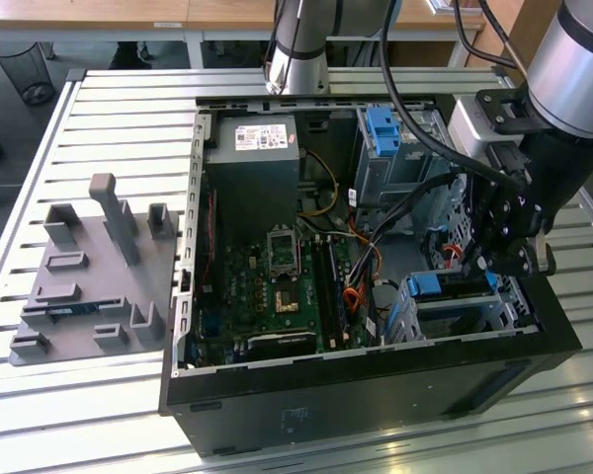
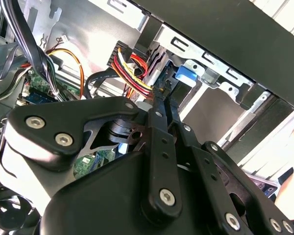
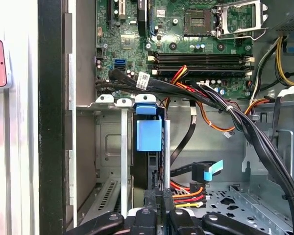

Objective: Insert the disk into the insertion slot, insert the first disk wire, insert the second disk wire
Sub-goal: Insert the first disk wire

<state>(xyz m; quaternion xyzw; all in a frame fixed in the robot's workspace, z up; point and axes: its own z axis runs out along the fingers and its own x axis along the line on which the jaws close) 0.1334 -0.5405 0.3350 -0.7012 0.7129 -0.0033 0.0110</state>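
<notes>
The disk (image 1: 443, 286) sits in the insertion slot (image 1: 479, 318), its blue carrier edge facing the first wrist view. My gripper (image 3: 156, 208) hangs close by it, jaws drawn closed with nothing I can make out between them. My worry: the red-and-yellow wires (image 3: 186, 198) lie just beside the jaws and could snag or get dragged. The computer case (image 1: 376, 395) also holds the motherboard (image 1: 277, 286).
</notes>
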